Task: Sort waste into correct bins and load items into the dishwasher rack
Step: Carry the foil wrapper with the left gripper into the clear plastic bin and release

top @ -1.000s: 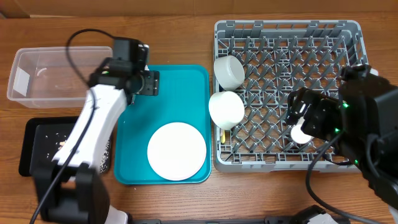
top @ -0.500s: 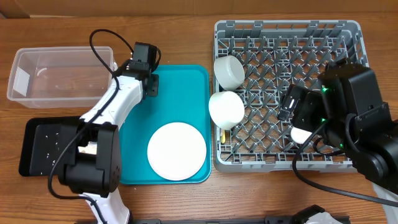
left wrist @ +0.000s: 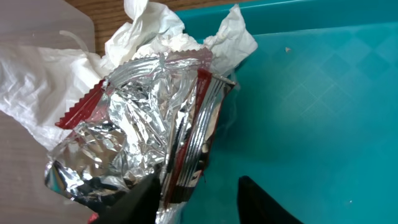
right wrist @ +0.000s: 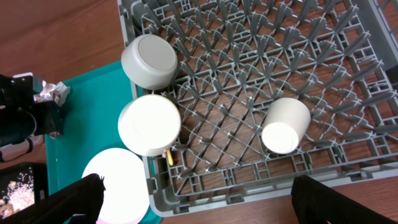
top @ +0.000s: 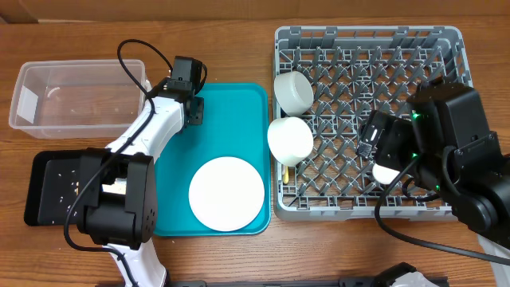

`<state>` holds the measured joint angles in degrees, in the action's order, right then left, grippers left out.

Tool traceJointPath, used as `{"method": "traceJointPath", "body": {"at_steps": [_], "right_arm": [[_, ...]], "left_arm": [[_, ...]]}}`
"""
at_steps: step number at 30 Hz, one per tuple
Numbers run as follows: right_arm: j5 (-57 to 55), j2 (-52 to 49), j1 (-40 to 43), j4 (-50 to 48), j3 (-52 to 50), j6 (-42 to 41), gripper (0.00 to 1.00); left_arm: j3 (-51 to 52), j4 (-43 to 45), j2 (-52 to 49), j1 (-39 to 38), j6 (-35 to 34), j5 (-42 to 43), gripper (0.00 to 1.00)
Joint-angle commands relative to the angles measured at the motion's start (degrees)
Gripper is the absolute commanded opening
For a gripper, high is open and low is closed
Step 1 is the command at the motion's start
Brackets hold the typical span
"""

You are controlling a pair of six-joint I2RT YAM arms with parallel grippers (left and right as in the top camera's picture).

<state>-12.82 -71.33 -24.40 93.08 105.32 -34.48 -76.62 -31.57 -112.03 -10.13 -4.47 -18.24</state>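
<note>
Wrapper newly inside left pincer

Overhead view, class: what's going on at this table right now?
The left gripper, at the top-left corner of the teal tray, is open around a crumpled foil wrapper lying with white tissue. The right gripper hangs open over the grey dishwasher rack, which holds two white bowls and a cup.

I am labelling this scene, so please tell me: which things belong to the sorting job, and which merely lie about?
Job: foil wrapper, rice grains, clear tub, black tray, two bowls, cup, yellow utensil, rack.
Lying about: teal tray, white plate.
</note>
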Motion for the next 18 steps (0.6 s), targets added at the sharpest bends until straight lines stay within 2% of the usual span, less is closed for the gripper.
{"method": "traceJointPath", "body": {"at_steps": [1,5,14,18], "right_arm": [[0.0,0.3,0.1,0.2,0.1,0.4,1.0],[0.0,0.3,0.1,0.6,0.1,0.4,1.0],[0.0,0.3,0.1,0.7,0.1,0.4,1.0],[0.0,0.3,0.1,0.7,0.1,0.4,1.0]], "left_arm": [[-0.6,0.4,-1.1,0.6,0.4,-0.4,0.46],[-0.6,0.5,-1.1,0.9,0.4,-3.4,0.43],[-0.4,1.7,-1.1,0.9,0.4,-2.6,0.35],[-0.3,1.9,-2.1,0.8,0.5,-2.5,0.38]]}}
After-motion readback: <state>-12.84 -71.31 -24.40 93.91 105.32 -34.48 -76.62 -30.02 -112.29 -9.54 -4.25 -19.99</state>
